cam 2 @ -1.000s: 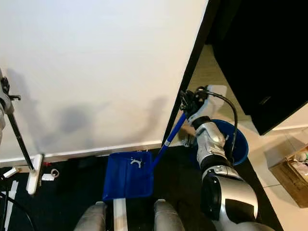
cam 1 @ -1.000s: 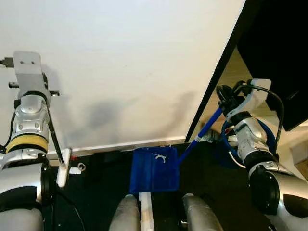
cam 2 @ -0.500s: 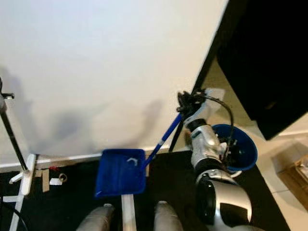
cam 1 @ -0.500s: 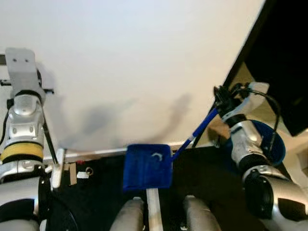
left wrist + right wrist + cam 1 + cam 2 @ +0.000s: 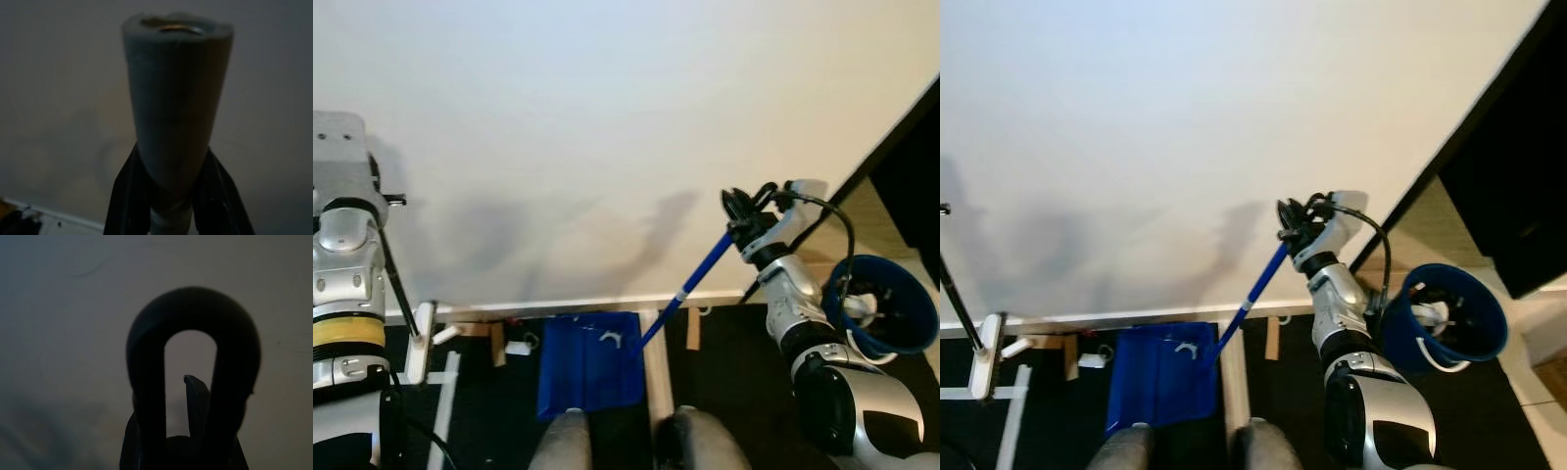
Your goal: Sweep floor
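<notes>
Black broom shaft is seen at the left below the left arm, and its grey handle top is clamped between the left gripper fingers. At centre, a blue dustpan is rested on the dark floor by the white wall. Its long handle is grasped by the right gripper. A blue bucket is placed at the right.

plain white wall with white baseboard, dark floor, black panel at right.
</notes>
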Tool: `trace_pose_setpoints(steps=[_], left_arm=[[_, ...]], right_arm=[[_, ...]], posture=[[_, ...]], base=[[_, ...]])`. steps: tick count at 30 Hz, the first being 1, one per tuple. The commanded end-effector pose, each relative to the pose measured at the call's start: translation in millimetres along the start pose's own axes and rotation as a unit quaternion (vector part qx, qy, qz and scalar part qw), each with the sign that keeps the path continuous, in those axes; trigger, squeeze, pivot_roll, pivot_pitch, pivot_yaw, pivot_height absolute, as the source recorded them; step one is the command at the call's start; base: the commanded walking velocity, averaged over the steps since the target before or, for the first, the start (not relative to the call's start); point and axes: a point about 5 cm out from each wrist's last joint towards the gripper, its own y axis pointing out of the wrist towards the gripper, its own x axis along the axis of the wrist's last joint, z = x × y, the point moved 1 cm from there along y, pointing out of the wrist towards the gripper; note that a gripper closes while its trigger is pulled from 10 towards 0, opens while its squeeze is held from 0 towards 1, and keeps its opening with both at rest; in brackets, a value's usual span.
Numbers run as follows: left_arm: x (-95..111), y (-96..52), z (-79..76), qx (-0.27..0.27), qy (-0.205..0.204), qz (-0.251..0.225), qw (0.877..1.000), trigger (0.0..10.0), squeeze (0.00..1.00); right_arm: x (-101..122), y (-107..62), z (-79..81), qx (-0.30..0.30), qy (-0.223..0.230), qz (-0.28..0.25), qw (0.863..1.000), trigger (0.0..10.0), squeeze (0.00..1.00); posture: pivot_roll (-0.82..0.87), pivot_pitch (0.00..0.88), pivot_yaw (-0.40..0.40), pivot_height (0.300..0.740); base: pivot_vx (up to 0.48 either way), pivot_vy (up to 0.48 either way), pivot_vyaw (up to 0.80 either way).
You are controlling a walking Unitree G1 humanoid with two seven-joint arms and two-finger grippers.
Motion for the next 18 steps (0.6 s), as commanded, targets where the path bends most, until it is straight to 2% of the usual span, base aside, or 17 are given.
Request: trace_pose_setpoints(steps=[1, 9, 16, 17, 18], left_arm=[[9, -1.6, 10.9, 0.012, 0.024, -0.015, 1.0, 10.0, 0.0], [12, -4.8, 10.5, 0.003, 0.032, -0.01, 0.999, 10.0, 0.0], [17, -2.0, 6.9, -0.007, 0.036, -0.012, 0.999, 10.0, 0.0], [18, -2.1, 2.7, -0.019, 0.019, -0.015, 1.0, 10.0, 0.0], [18, -2.1, 2.7, -0.019, 0.019, -0.015, 1.0, 10.0, 0.0]], right_arm=[[6, 1.0, -3.3, -0.004, -0.001, -0.009, 1.0, 10.0, 0.0], [0, -3.8, -3.7, -0.009, 0.003, -0.007, 1.0, 10.0, 0.0], [-2, -13.3, -14.1, -0.034, -0.002, -0.009, 0.999, 10.0, 0.0], [-2, -16.1, -16.6, -0.038, -0.005, -0.011, 0.999, 10.0, 0.0], [-2, -16.1, -16.6, -0.038, -0.005, -0.011, 0.999, 10.0, 0.0]], posture=[[0.21, 0.023, -0.078, 0.74], [0.21, 0.043, -0.074, 0.74], [0.21, 0.039, -0.064, 0.74], [0.2, 0.041, -0.056, 0.74], [0.2, 0.041, -0.056, 0.74]], base=[[0.0, 0.48, 0.0], [0.0, 0.48, 0.0], [0.0, 0.48, 0.0], [0.0, 0.48, 0.0], [0.0, 0.48, 0.0]])
